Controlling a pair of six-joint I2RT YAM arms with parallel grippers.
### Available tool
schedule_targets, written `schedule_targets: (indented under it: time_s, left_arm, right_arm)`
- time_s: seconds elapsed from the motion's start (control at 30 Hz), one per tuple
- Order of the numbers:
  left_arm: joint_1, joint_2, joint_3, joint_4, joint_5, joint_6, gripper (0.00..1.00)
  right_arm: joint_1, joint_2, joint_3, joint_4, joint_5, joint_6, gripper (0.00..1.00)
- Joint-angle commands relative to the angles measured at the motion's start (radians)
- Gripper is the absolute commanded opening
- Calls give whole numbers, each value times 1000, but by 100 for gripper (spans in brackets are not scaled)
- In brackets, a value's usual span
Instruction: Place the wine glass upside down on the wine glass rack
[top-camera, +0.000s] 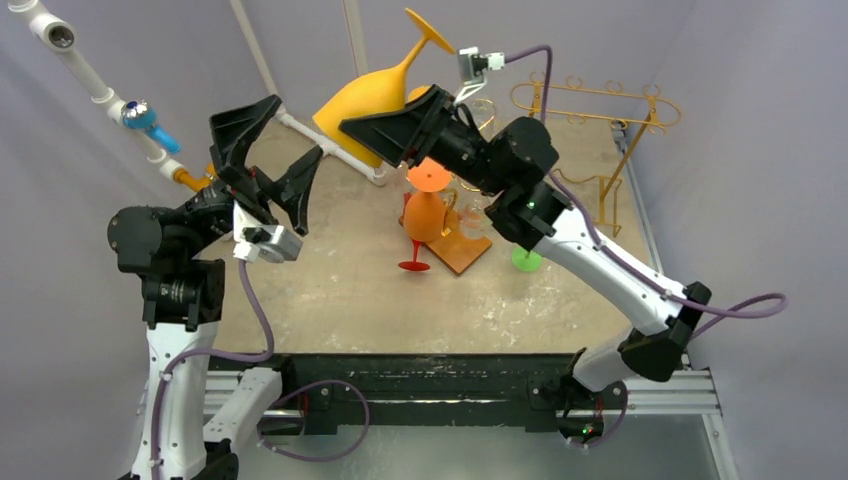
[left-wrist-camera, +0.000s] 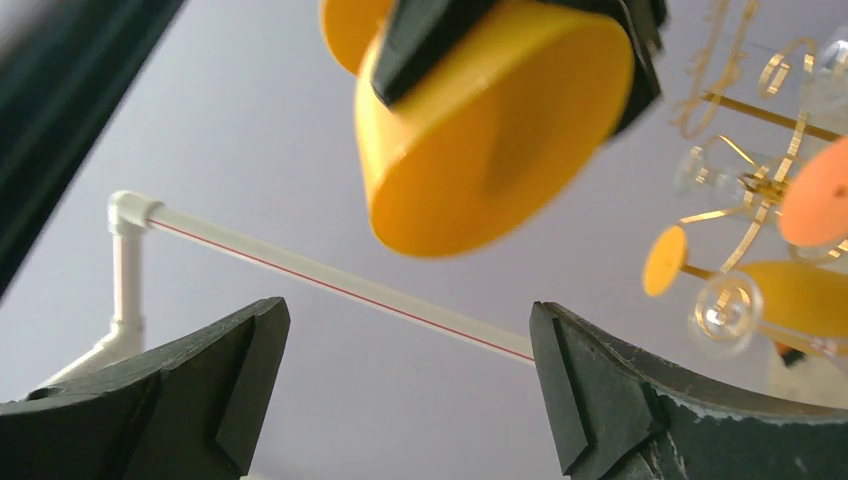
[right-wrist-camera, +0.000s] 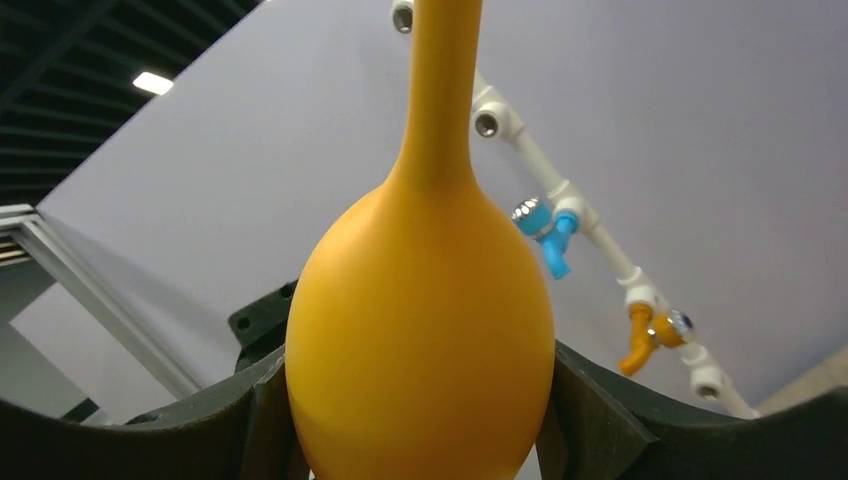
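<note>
The yellow wine glass is held in the air over the back of the table, tilted, its rim toward the left and its foot up and to the right. My right gripper is shut on its bowl. In the right wrist view the glass fills the gap between both pads. My left gripper stands open just left of the rim, holding nothing. From its wrist view the glass's open rim hangs above the empty jaws of the left gripper. The gold wire wine glass rack stands at the back right.
An orange glass hangs foot-up on a small stand with a wooden base mid-table. Beside the stand are a red foot and a green foot. A white pipe with blue and orange valves crosses the left wall.
</note>
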Motion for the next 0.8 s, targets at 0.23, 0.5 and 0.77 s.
schedule_targets:
  time_s: [0.23,0.5,0.77]
  left_arm:
    - [5,134,344,-716,-81,-207,100]
    - [5,411,660,-1088,-255,-435,92]
    - [5,445,619,-1134,-312,-454,89]
  right_arm:
    - [-69,-271,70,-821,323,-613,47]
    - [-169,-457,-238,-1028,636,-805,46]
    - [-404,-510,-446,-894,540,-800,40]
